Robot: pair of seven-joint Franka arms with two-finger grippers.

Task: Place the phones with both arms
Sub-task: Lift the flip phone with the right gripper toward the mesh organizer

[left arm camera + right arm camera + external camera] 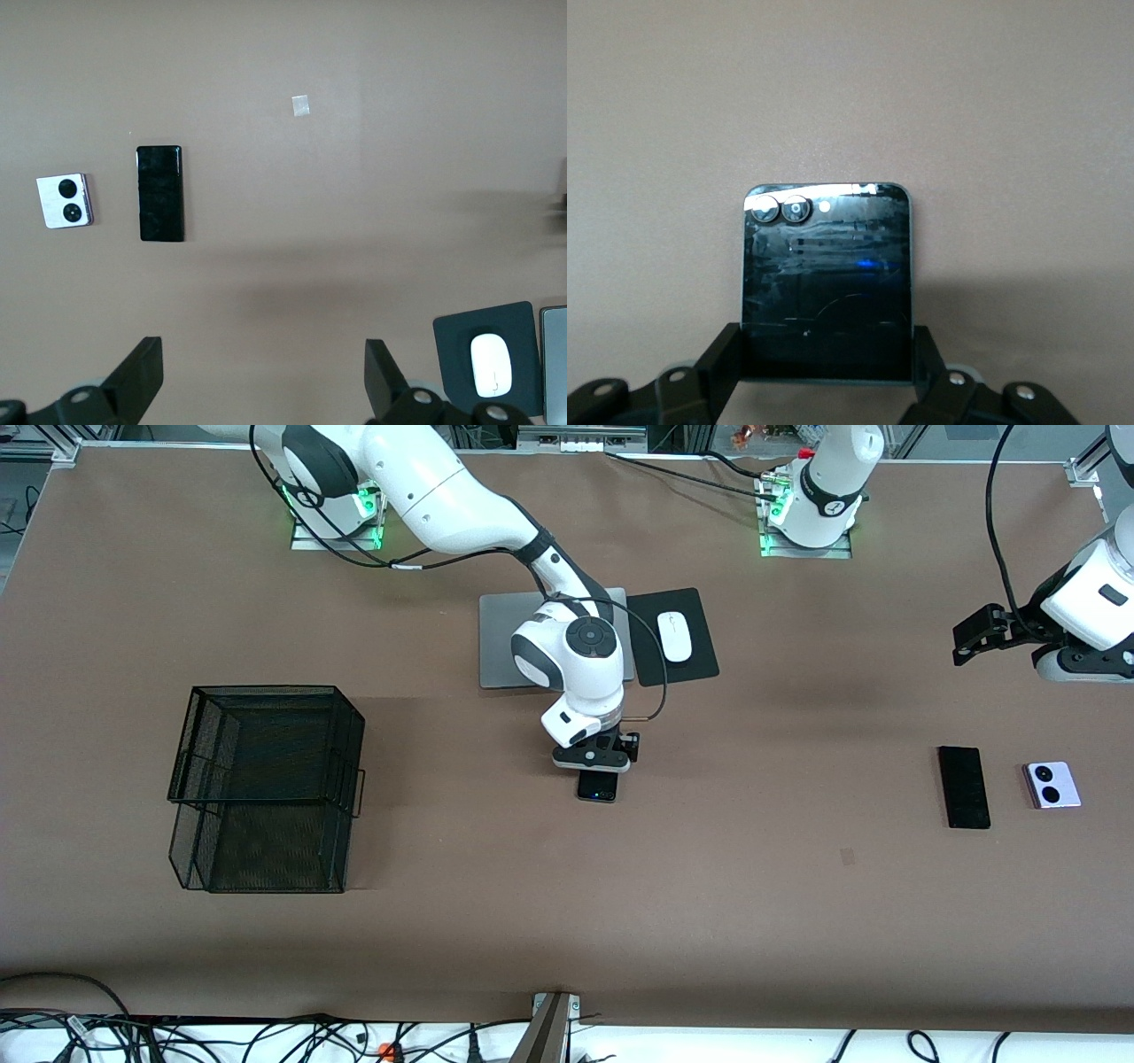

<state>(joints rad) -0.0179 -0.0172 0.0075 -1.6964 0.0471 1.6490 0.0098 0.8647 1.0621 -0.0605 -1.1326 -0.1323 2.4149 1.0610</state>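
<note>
Right hand point(826, 359) half-covering black phone point(826, 274)

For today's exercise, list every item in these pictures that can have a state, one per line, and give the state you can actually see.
Right gripper: down at the table, fingers closed on the small squarish black phone.
Left gripper: open, holding nothing, waiting in the air.
Small squarish black phone: flat on the table, gripped by its sides.
Long slim black phone: flat, untouched.
Lilac-white phone: flat, cameras up, untouched.
Wire basket: upright, nothing inside.
Laptop: lid shut.
</note>
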